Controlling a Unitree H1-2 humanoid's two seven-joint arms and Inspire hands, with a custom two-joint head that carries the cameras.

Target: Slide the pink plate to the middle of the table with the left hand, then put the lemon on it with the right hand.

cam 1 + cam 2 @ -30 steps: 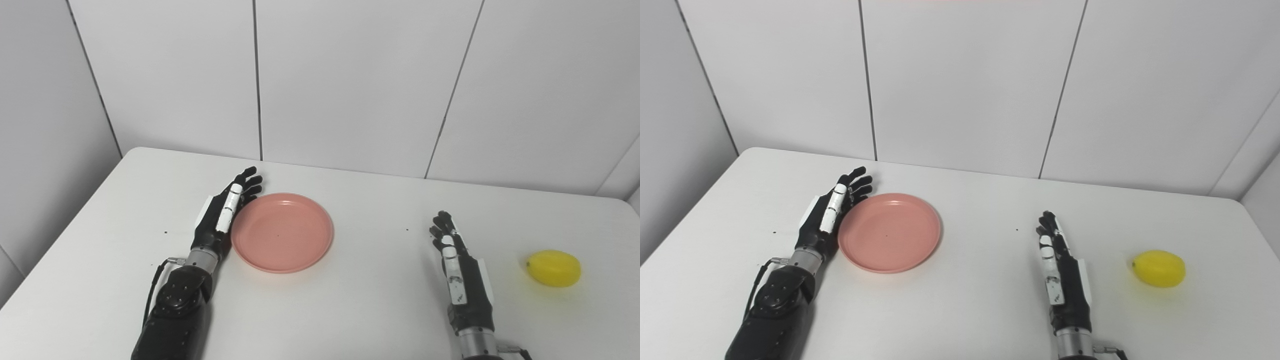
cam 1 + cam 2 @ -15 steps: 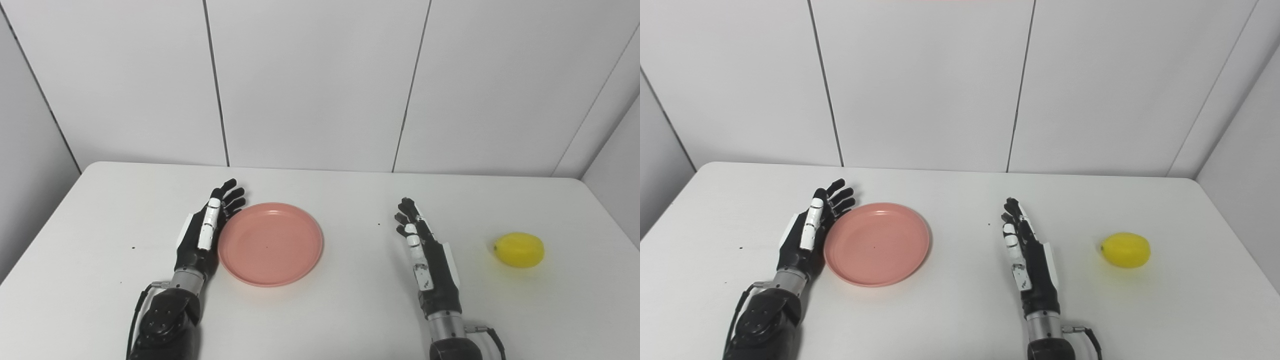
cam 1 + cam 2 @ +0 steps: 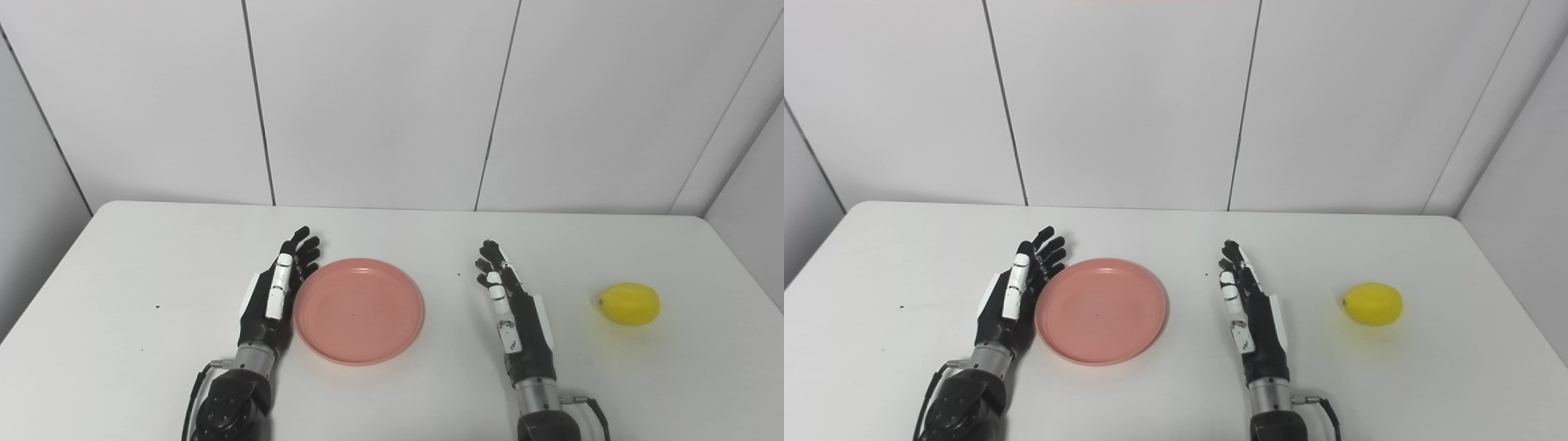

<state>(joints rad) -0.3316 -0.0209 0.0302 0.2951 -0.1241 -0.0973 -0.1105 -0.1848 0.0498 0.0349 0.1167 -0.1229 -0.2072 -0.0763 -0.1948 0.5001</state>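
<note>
left hand (image 3: 274,296) flat and spread against the pink plate (image 3: 359,310) rim; looks light, slippery, push it edge-on; right hand (image 3: 514,312) open, empty

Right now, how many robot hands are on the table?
2. The left robot hand lies open against the pink plate's left rim; the right robot hand rests open between the plate and the lemon. None looks hidden.

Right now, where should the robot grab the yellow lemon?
Probably around its fat middle, from above. The lemon lies on its side, tips pointing left and right, alone on the table. The open right hand is nearest, with nothing between them.
</note>
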